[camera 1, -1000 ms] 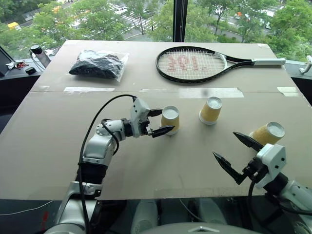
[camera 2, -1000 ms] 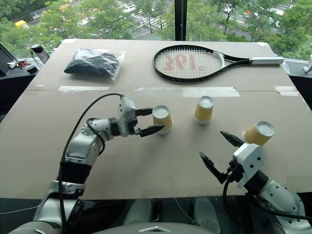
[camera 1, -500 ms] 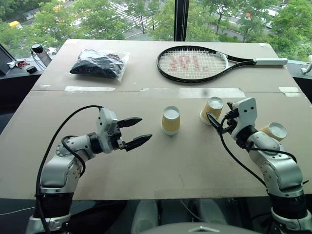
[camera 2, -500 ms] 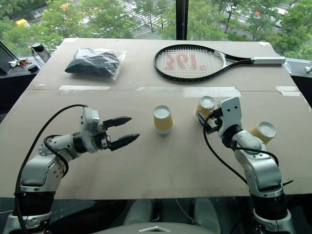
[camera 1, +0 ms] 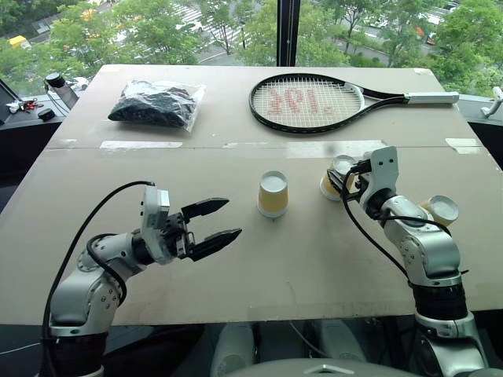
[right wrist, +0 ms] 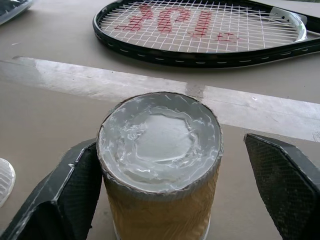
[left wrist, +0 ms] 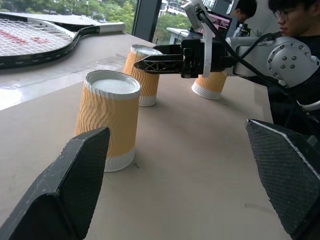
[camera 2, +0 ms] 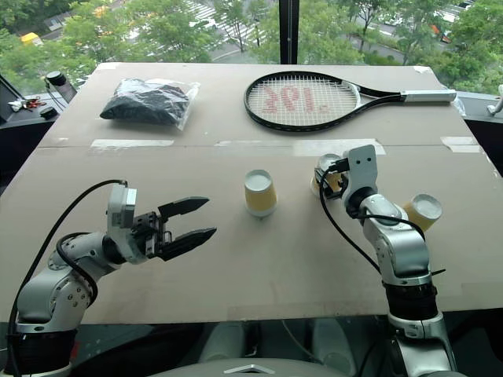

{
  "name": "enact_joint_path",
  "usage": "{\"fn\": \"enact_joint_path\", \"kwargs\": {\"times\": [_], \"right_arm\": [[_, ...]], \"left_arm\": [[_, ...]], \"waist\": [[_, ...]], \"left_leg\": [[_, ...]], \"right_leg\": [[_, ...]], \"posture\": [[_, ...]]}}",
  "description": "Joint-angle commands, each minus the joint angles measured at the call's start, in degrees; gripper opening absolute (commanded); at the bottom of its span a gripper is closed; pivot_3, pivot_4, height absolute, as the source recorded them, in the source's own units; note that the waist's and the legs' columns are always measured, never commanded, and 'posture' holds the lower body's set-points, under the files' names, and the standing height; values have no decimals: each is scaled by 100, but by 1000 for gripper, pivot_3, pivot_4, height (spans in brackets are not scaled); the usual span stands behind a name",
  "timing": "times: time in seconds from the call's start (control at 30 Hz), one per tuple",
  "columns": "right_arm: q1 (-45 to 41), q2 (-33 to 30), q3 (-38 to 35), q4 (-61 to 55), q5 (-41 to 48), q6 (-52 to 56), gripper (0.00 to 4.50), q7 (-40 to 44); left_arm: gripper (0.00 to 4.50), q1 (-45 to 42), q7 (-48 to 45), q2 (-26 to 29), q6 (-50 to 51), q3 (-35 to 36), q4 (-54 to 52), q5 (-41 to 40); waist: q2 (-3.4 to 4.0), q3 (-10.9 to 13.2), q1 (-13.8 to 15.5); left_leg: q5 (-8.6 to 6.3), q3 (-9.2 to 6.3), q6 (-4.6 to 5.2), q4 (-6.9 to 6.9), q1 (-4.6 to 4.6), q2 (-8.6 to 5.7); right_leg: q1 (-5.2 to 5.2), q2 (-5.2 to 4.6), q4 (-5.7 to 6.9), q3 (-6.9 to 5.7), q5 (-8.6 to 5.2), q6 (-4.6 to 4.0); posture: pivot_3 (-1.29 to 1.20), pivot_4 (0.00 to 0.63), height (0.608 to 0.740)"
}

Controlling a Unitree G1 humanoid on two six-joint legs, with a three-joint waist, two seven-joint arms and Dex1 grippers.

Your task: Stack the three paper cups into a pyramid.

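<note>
Mostly hidden behind the right gripper (camera 1: pixel 344 177): the middle cup (right wrist: pixel 160 170), upside down between its fingers. One finger (right wrist: pixel 75 185) touching the cup's side, the other standing off; not clamped, closure hard to judge. Just left of it, a second cup (camera 1: pixel 273 194), inverted. Behind the wrist, a third cup (camera 1: pixel 440 210), upside down. Left gripper (camera 1: pixel 216 221) spread wide, holding nothing, near the second cup. Beyond, a tennis racket (camera 1: pixel 314 102).
</note>
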Motion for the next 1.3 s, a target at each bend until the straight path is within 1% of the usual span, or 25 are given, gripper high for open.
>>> {"fn": "enact_joint_path", "kwargs": {"times": [0.03,0.23,0.33,0.43,0.57,0.83,1.07,1.3], "right_arm": [[-45,-23,-67,-254,99,-136,2715,178],[272,-251,-103,-918,495,70,2715,689],[577,-587,56,-1448,833,275,2715,1205],[825,-859,281,-1718,917,259,2715,1541],[855,-972,493,-1623,752,85,2715,1626],[695,-897,775,-1386,539,-217,2715,1701],[619,-895,980,-1331,382,-338,2715,1772],[548,-919,1159,-1307,204,-398,2715,1821]], "left_arm": [[4500,53,12,62,-29,130,-196,-125],[4500,186,-16,105,-81,189,-122,-80],[4500,260,-21,111,-101,244,-63,-80],[4500,352,-108,144,-151,294,9,-46],[4500,415,-188,172,-204,351,74,-43],[4500,768,-587,322,-268,613,84,-185],[4500,975,-656,280,-352,726,99,-150],[4500,991,-609,232,-390,701,74,-136]], "waist": [[1,0,2],[3,2,2],[4,2,6],[3,2,1],[4,2,-1],[4,3,8],[4,3,3],[4,3,4]], "left_leg": [[0,0,0,0,0,0],[0,0,0,-5,0,2],[0,0,0,-6,0,2],[-1,-1,1,-7,0,2],[-3,0,5,-7,2,2],[-2,1,2,-9,1,2],[-2,1,2,-9,0,2],[-2,1,3,-9,0,2]], "right_leg": [[0,0,0,-1,0,0],[-1,-1,-3,4,0,0],[-1,-1,-4,4,0,0],[-1,-1,-6,4,0,0],[-1,0,-5,4,0,0],[-4,0,-8,0,-1,-1],[-4,-2,-8,1,-1,-1],[-4,-3,-9,0,-1,-1]], "posture": [[0,150,740],[0,150,740],[0,150,740],[0,150,740],[0,150,740],[0,150,740],[0,150,740],[0,150,740]]}}
